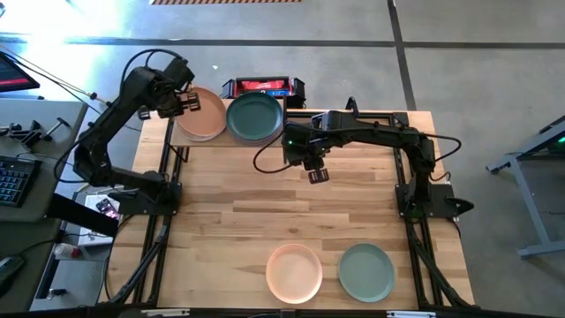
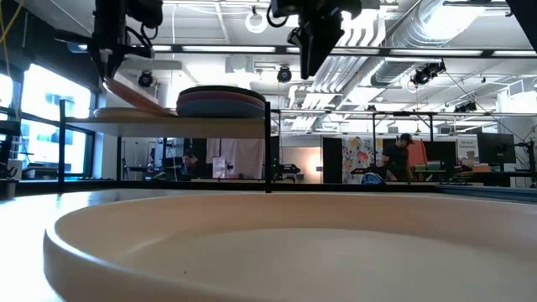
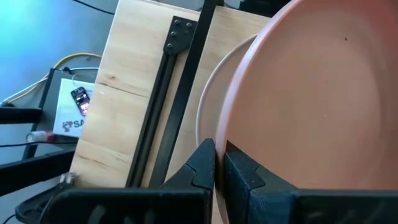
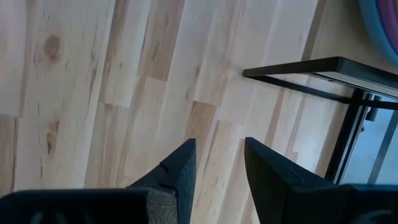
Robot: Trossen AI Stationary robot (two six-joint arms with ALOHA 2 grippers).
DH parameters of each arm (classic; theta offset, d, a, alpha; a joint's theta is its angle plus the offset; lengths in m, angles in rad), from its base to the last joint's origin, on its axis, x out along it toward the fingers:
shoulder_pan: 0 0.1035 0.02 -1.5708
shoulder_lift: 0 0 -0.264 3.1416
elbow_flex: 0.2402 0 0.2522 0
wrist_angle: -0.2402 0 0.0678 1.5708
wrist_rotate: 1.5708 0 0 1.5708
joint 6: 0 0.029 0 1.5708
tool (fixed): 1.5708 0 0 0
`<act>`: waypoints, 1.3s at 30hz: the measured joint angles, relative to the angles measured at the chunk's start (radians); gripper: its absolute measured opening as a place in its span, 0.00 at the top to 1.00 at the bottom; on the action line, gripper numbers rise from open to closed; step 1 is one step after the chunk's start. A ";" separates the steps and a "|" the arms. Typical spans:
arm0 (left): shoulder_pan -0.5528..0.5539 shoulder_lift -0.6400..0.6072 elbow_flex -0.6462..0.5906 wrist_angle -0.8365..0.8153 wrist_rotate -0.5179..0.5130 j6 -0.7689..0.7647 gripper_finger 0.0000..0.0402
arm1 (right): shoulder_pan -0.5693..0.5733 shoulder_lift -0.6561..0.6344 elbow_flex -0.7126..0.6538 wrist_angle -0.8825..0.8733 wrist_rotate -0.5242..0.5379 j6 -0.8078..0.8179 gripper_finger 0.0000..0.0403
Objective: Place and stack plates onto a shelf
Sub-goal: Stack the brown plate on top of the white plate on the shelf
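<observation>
A peach plate (image 1: 207,115) sits tilted over a pale plate (image 2: 122,112) on the left half of the shelf (image 1: 184,137). My left gripper (image 1: 181,99) is shut on the peach plate at the shelf's left end. A stack topped by a dark teal plate (image 1: 255,117) fills the shelf's right half and shows as several rims (image 2: 220,101) in the low view. My right gripper (image 1: 316,170) hangs open above the bare tabletop, just near-right of the shelf. A pale pink plate (image 1: 294,272) and a sage green plate (image 1: 366,271) lie flat by the table's near edge. My left gripper pinches the peach plate's rim (image 3: 239,146) on its left side, one finger over the inner face and one outside. The fingers (image 3: 202,163) come slanting down from the table's left. The held side is raised (image 2: 113,84); the opposite side slopes down onto the pale plate beside the stack.
The shelf's black frame posts (image 2: 268,151) stand at its corners, one (image 4: 348,130) close to my right gripper. A red and black box (image 1: 263,87) lies behind the shelf. The pale pink plate's rim (image 2: 252,243) fills the low view's foreground. Open wood lies mid-table (image 1: 291,208).
</observation>
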 joint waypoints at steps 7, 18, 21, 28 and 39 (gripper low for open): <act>0.000 0.024 0.000 -0.001 0.000 0.000 0.99 | 0.000 0.000 0.000 -0.015 0.000 0.005 0.72; 0.035 0.039 0.000 -0.001 0.115 0.080 0.90 | 0.000 0.000 0.000 -0.022 0.000 0.009 0.72; 0.043 0.039 0.000 -0.004 0.114 0.078 0.85 | 0.000 0.000 0.000 -0.022 0.000 0.009 0.72; 0.045 0.039 0.000 -0.037 0.110 0.081 0.80 | 0.000 0.000 0.000 -0.021 0.000 0.009 0.72; 0.023 0.039 0.000 -0.048 0.277 0.157 0.80 | 0.000 0.000 0.000 -0.016 -0.015 0.010 0.72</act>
